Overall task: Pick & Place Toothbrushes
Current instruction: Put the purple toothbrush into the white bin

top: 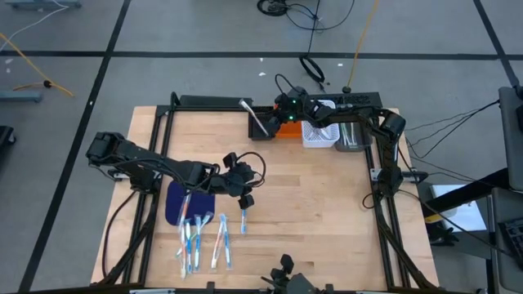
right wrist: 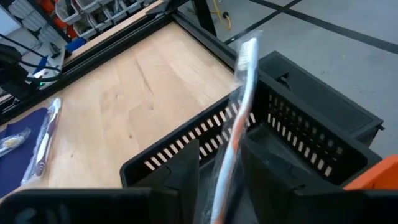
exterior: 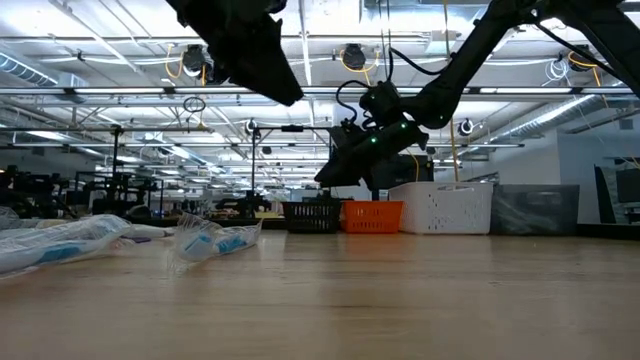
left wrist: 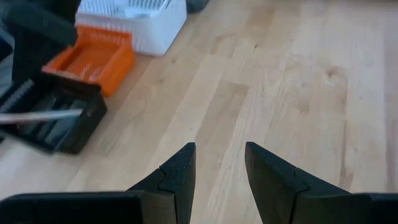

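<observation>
A toothbrush (right wrist: pixel 239 106) — lower end hidden — sits loose between the right fingers (right wrist: pixel 180 171) over the black bin (right wrist: pixel 298 143); left fingers (left wrist: pixel 180 171) parted.

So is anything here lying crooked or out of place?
Mostly no. The toothbrushes lie in a loose, uneven pile, some overlapping the blue mat. The right gripper is releasing one toothbrush over the black bin; the left gripper is open.

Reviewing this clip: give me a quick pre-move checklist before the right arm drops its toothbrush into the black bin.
1. Right tool shut on toothbrush: not ok, it is already opening.
2. Toothbrush over the black bin: ok.
3. Toothbrush lying level for release: not ok, it stands tilted up.
4. Left tool open and empty, over bare table: ok.
5. Left arm away from the bins: ok.
6. Loose toothbrushes left to pick: ok.
</observation>
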